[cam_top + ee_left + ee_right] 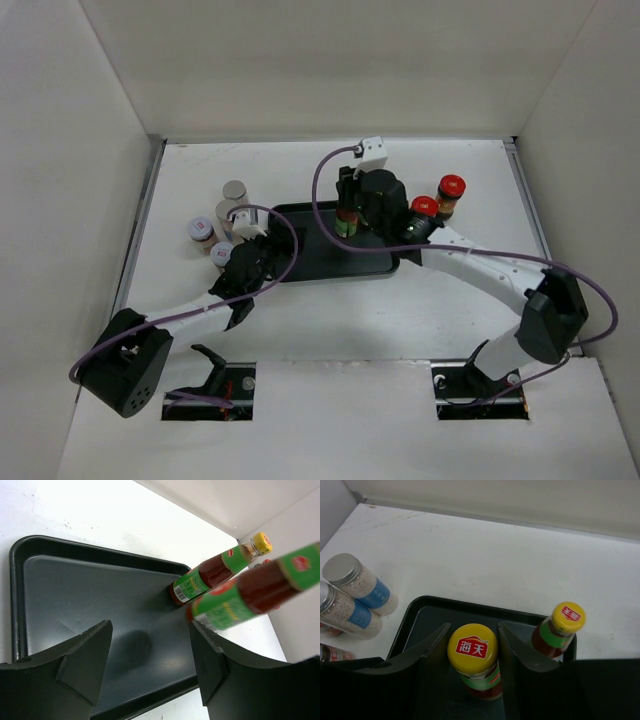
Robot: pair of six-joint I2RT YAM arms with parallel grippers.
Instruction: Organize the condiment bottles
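Looking from the top, my right gripper squeezes a slim bottle over the black tray. My left gripper hangs open, holding nothing.

Left wrist: I think the bottle is hard, slippery and tippy.

Right wrist: I'd hold just below the yellow cap. A second bottle stands close beside.

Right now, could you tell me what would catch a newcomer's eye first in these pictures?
The right claw grips a yellow-capped bottle over the black tray, beside a second yellow-capped bottle standing at the tray's far edge. The left claw hangs open and empty by the tray's left edge, near two silver-lidded shakers.
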